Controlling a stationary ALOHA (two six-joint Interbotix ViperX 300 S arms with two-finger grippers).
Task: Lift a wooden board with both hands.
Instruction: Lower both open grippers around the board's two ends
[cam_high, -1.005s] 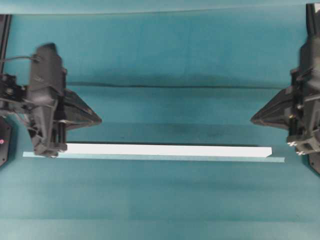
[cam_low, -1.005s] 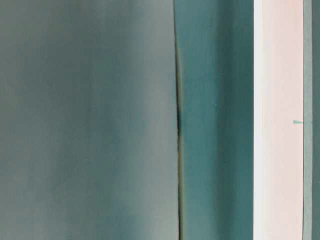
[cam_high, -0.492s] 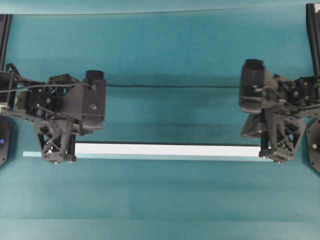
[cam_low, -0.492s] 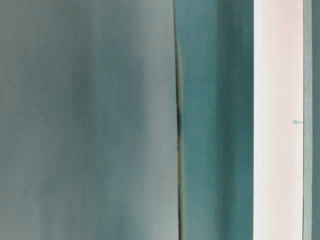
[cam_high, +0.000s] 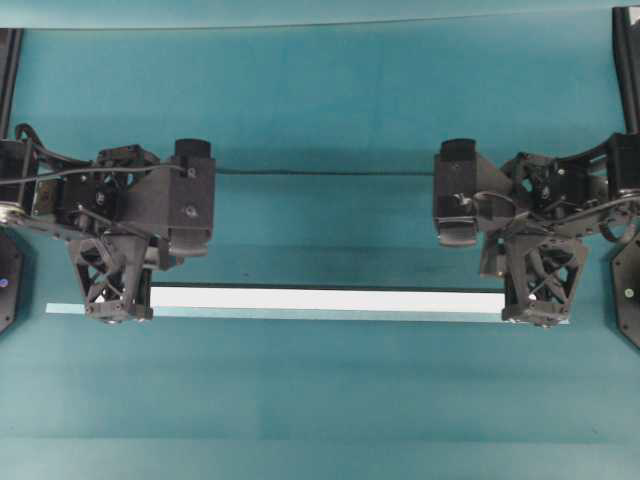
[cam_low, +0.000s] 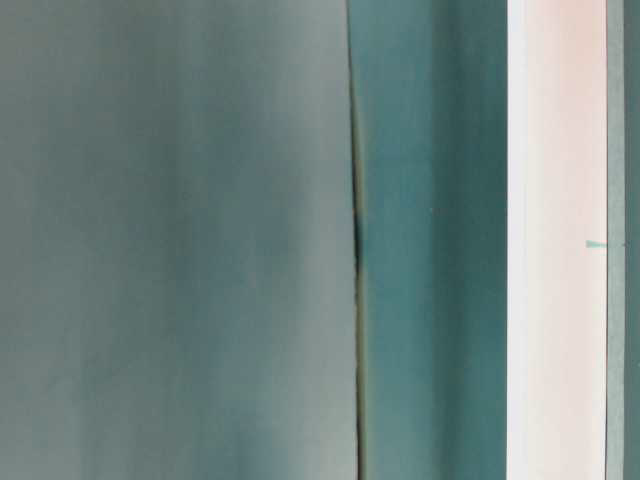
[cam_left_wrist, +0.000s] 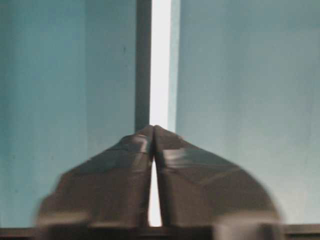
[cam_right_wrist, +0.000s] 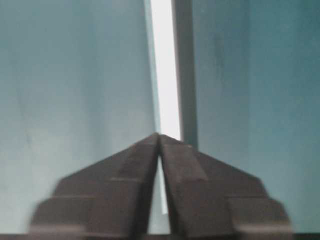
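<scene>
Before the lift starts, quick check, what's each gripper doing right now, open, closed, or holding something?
Left gripper: fingertips together, shut, above the wooden board, not gripping it.
Right gripper: the same, shut over the board's other end.

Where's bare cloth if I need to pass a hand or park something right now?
Bare teal cloth lies above the dark seam, and a wide band below the white board runs edge to edge. Between seam and board is free mid-table only. Crowded: both board ends, under the left gripper and right gripper.
</scene>
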